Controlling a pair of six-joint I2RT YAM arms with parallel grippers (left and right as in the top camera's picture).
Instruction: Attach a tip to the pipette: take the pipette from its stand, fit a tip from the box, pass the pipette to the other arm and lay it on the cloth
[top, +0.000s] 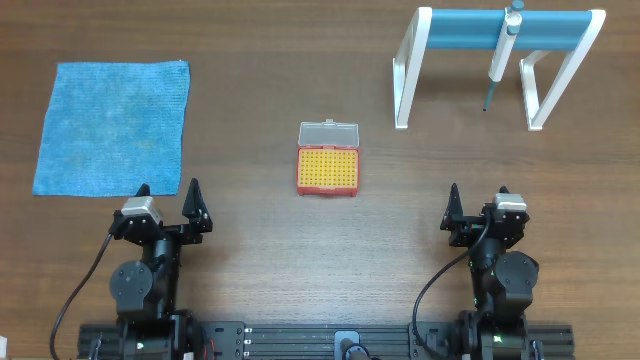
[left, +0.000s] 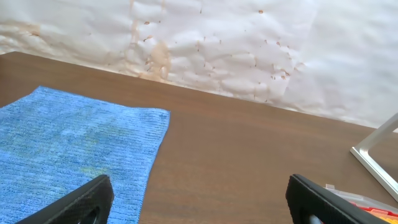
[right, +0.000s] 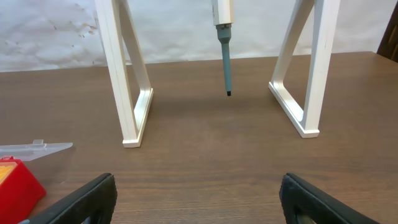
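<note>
The pipette (top: 502, 50) hangs on a white stand with a blue top bar (top: 500, 30) at the back right; its grey-blue shaft (right: 226, 59) points down between the stand's legs. The red tip box (top: 327, 170), lid open, holds yellow tips at the table's middle; one corner of it (right: 17, 183) shows in the right wrist view. The blue cloth (top: 113, 128) lies flat at the back left, also seen as cloth (left: 68, 149). My left gripper (top: 168, 200) rests open near its base, just in front of the cloth. My right gripper (top: 478, 203) rests open near its base, well in front of the stand.
Bare brown tabletop (top: 400, 230) lies between the tip box and both arms. A white papered wall (left: 249, 50) stands behind the table's far edge. The stand's white legs (right: 134, 93) flank the hanging pipette.
</note>
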